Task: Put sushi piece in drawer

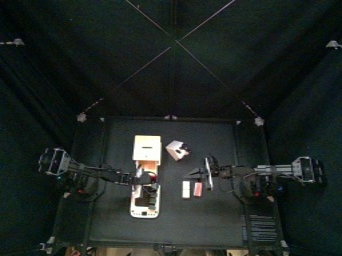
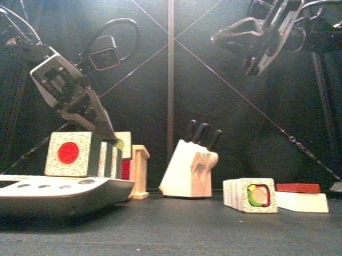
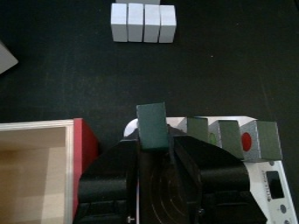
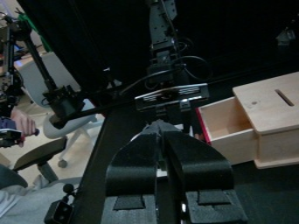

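My left gripper (image 3: 153, 144) is shut on a dark green sushi piece (image 3: 152, 125), held edge-on just beside the open wooden drawer (image 3: 35, 157) with its red front (image 3: 79, 149). More dark sushi pieces (image 3: 228, 136), one showing a red centre, stand in a row on a white tray (image 3: 271, 179) on the other side. In the front view a red-centred sushi piece (image 2: 67, 152) stands under the left gripper (image 2: 100, 130). The drawer box (image 1: 147, 150) is left of the middle, toward the back of the table, in the top view. My right gripper (image 4: 158, 131) is shut, empty and raised high (image 2: 261, 45).
A wooden knife block (image 2: 187, 165) stands at the middle. A rice sushi piece (image 2: 250, 194) and flat pieces (image 2: 301, 200) lie to the right. White blocks (image 3: 142, 22) lie beyond the left gripper. A person's arm (image 4: 12, 122) and a chair show past the curtain.
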You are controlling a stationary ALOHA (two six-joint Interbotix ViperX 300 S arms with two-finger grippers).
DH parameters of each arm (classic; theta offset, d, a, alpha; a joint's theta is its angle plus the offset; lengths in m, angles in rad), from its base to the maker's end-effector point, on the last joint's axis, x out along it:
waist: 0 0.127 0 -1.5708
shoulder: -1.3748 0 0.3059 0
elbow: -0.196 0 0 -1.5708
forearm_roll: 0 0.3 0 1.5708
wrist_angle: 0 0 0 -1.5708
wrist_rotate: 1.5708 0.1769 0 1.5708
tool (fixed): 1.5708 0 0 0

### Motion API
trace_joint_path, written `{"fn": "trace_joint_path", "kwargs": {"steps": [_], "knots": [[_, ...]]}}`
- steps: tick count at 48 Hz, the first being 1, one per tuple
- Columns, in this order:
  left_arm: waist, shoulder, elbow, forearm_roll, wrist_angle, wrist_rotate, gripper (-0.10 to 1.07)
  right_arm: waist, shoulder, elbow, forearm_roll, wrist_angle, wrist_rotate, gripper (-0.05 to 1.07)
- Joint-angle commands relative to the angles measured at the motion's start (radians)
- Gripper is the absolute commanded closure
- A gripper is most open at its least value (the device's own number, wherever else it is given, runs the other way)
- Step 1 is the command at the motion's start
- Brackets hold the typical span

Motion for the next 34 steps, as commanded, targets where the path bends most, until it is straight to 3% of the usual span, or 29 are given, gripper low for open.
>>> {"fn": "trace_joint_path", "kwargs": {"steps": [1, 9, 20, 34], "knots": [[0.000, -0.026, -0.025, 0.002, -0.009, 0.000, 0.39, -0.002, -0.006, -0.011, 0.003, -0.009, 0.000, 0.65], [0.002, -0.081, -0.018, -0.003, -0.006, 0.000, 0.39, -0.002, -0.006, -0.009, 0.002, -0.009, -0.002, 0.65], [0.020, -0.227, 0.037, -0.003, -0.003, 0.000, 0.40, -0.002, -0.006, -0.008, 0.003, -0.009, -0.002, 0.65], [0.167, -0.373, 0.150, -0.003, -0.015, 0.000, 0.40, -0.003, -0.006, -0.009, 0.002, -0.009, -0.002, 0.65]]}}
